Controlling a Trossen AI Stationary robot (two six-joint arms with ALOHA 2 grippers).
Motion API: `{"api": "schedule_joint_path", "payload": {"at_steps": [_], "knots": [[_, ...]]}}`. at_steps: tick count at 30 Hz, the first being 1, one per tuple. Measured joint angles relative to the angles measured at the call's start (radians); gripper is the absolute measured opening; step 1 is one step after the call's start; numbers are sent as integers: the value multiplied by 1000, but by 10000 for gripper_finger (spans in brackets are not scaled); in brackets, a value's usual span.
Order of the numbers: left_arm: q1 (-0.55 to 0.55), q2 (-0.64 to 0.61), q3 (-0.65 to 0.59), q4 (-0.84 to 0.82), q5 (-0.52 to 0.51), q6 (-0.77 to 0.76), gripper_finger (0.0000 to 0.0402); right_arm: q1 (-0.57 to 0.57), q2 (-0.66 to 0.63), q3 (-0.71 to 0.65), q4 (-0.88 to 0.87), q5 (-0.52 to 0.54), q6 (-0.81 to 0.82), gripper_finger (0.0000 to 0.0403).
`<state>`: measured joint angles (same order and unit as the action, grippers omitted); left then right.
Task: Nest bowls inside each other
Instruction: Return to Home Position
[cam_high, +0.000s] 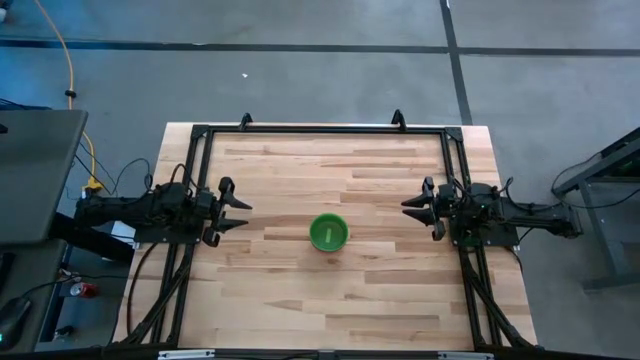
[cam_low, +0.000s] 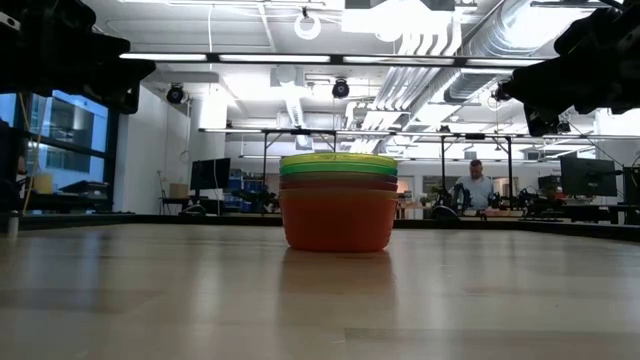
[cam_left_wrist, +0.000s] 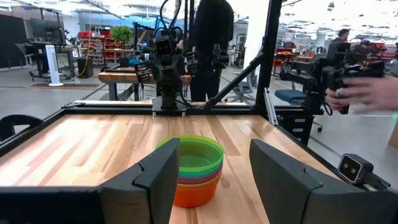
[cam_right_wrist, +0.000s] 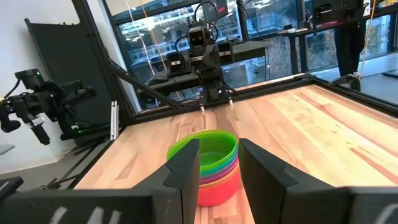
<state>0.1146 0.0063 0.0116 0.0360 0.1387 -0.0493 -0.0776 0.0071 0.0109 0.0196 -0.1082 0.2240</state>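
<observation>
The bowls (cam_high: 328, 232) stand nested in one stack on the middle of the table, green on top and orange at the bottom resting on the wood, with coloured rims between. The low view shows the stack (cam_low: 338, 202) upright; it also appears as the stack (cam_left_wrist: 194, 168) and the stack (cam_right_wrist: 208, 163) in the wrist views. My left gripper (cam_high: 240, 216) hovers open at the table's left, fingers pointing at the stack. My right gripper (cam_high: 410, 208) hovers open at the table's right, also facing the stack. Neither touches anything.
A black metal frame (cam_high: 320, 130) runs along the table's far edge and sides. Bare wood surrounds the stack on all sides. People (cam_low: 476, 188) and benches show in the room beyond the table; a hand (cam_left_wrist: 367, 93) shows far off in the left wrist view.
</observation>
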Motion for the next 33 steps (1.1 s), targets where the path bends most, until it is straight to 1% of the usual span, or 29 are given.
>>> {"api": "schedule_joint_path", "payload": {"at_steps": [6, 12, 16, 20, 22, 25, 30, 33], "knots": [[0, 0, 0, 0, 0, 0, 184, 0, 0, 0, 0, 2, -1, 101], [0, 0, 0, 0, 0, 0, 184, 0, 0, 0, 2, -6, -67, 101], [0, 0, 0, 0, 0, 0, 184, 0, 0, 1, 6, -35, 11, 101], [0, 0, 0, 0, 0, 0, 184, 0, -1, 1, 7, -46, -54, 101], [0, 0, 0, 0, 0, 0, 184, 0, -1, 1, 8, -45, -73, 101], [0, 0, 0, 0, 0, 0, 184, 0, -1, 1, 10, -17, -46, 101], [0, 0, 0, 0, 0, 0, 184, 0, -1, 1, 6, -12, -92, 101], [0, 0, 0, 0, 0, 0, 184, 0, -1, 1, 5, -11, -92, 101]]}}
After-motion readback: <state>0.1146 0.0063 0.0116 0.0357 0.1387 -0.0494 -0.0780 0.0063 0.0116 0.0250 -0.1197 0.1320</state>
